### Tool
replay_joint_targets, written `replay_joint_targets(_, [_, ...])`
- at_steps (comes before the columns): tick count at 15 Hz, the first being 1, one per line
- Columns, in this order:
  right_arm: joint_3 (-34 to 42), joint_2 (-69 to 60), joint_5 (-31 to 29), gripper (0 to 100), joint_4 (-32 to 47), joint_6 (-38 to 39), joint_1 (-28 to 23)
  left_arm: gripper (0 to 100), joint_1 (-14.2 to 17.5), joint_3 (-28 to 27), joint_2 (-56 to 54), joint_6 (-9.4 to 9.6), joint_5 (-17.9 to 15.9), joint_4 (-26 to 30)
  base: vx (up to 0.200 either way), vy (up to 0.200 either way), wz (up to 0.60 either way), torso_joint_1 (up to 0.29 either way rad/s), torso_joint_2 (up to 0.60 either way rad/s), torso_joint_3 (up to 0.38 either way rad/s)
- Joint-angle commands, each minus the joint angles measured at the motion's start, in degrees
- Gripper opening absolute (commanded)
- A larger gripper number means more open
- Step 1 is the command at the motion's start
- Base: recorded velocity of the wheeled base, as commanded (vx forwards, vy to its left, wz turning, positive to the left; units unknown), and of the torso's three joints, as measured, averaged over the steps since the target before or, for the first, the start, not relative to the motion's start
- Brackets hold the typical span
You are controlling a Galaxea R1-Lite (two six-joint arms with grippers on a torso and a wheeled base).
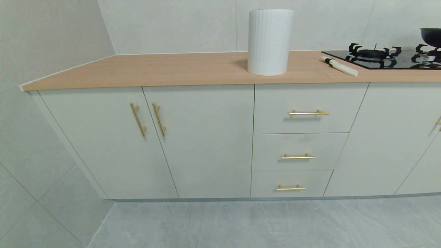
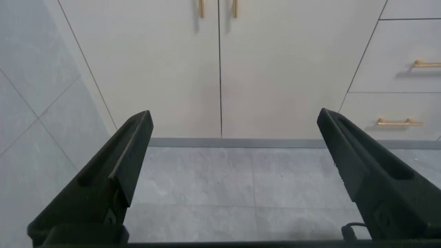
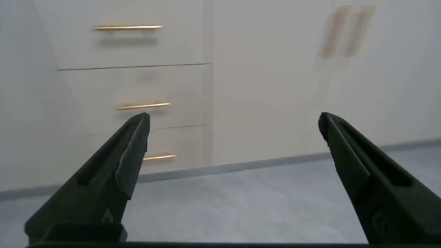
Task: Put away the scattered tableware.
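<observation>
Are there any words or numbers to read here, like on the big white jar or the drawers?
None: no words, numbers or signs can be read anywhere.
The white jar is plain.
The drawers and cupboard doors carry only gold handles.
The pale utensil beside the stove has a dark band, no legible print.

Head view from above toward the countertop point(image 1: 172, 70); wrist views low toward shared drawers point(image 1: 299, 151).

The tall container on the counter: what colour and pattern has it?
The container is white, with fine vertical ribs; clearest in the head view.
</observation>
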Motion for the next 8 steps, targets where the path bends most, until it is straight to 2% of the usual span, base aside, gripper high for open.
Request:
replay_joint_targets(1, [5.9,-0.9,3.1,100,-4.4,1.3,-0.2,100,0.0,0.0,0.0,0.00,0.0,0.0,0.000,0.000,0.00,0.000,0.00,0.000])
replay_joint_targets(4, [13.8,-0.9,6.9,100,-12.1,1.0,-0.2,100,0.0,0.0,0.0,0.00,0.0,0.0,0.000,0.000,0.00,0.000,0.00,0.000])
replay_joint_targets(8, [13.8,-0.9,11.4,100,-9.9,1.2,-0.2,100,0.0,0.0,0.0,0.00,0.0,0.0,0.000,0.000,0.00,0.000,0.00,0.000])
